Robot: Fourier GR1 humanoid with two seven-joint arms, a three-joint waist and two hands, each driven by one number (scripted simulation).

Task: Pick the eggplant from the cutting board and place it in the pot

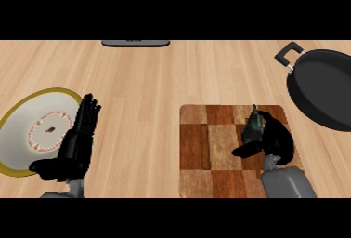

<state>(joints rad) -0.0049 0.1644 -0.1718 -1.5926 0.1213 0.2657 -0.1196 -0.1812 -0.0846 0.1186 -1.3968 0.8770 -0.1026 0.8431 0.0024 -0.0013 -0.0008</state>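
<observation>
On the cutting board [205, 148] | right hand [276, 139] curled round eggplant [255, 123] | probably light, smooth, slippery; hold its middle

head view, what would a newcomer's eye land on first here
The right hand curled round the dark eggplant over the checkered cutting board, lower right. Next, the big black pot at the right edge, and the yellow-rimmed plate at left beside the open left hand.

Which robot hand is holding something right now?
The right robot hand, curled round the eggplant over the cutting board; the left robot hand rests open beside the plate.
</observation>
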